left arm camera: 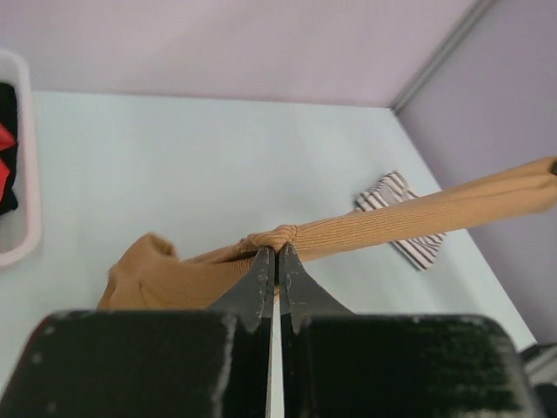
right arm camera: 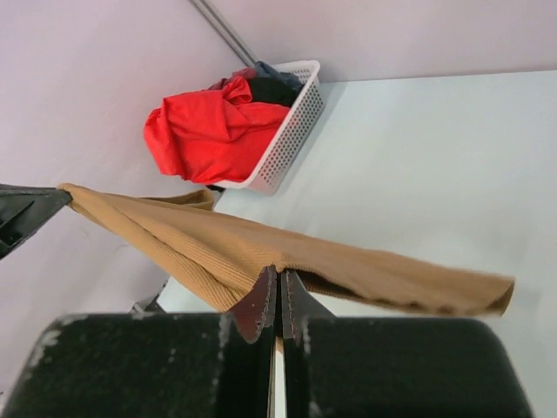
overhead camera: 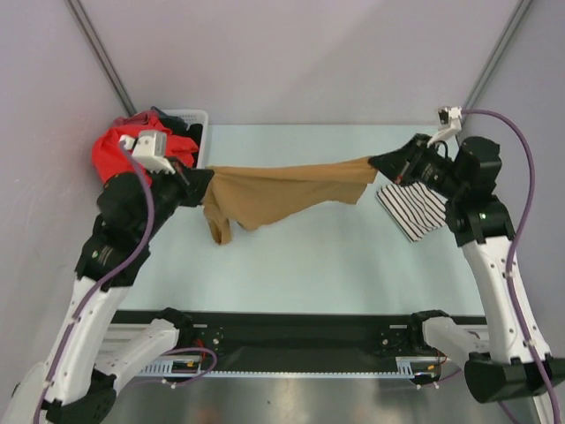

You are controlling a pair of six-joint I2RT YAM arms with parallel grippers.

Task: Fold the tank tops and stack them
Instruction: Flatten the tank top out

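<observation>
The tan-brown tank top (overhead camera: pixel 287 194) hangs stretched between both grippers above the table. My left gripper (overhead camera: pixel 199 185) is shut on its left end, seen bunched at the jaws in the left wrist view (left arm camera: pixel 278 237). My right gripper (overhead camera: pixel 381 162) is shut on its right edge, with the cloth (right arm camera: pixel 261 252) draped across the jaws in the right wrist view. The striped tank top (overhead camera: pixel 413 208) lies folded on the table at the right, under the right arm; it also shows in the left wrist view (left arm camera: pixel 405 222).
A white laundry basket (overhead camera: pixel 196 119) stands at the back left, holding red cloth (overhead camera: pixel 116 150) and dark clothes; it also shows in the right wrist view (right arm camera: pixel 287 139). Grey walls close in the table on three sides.
</observation>
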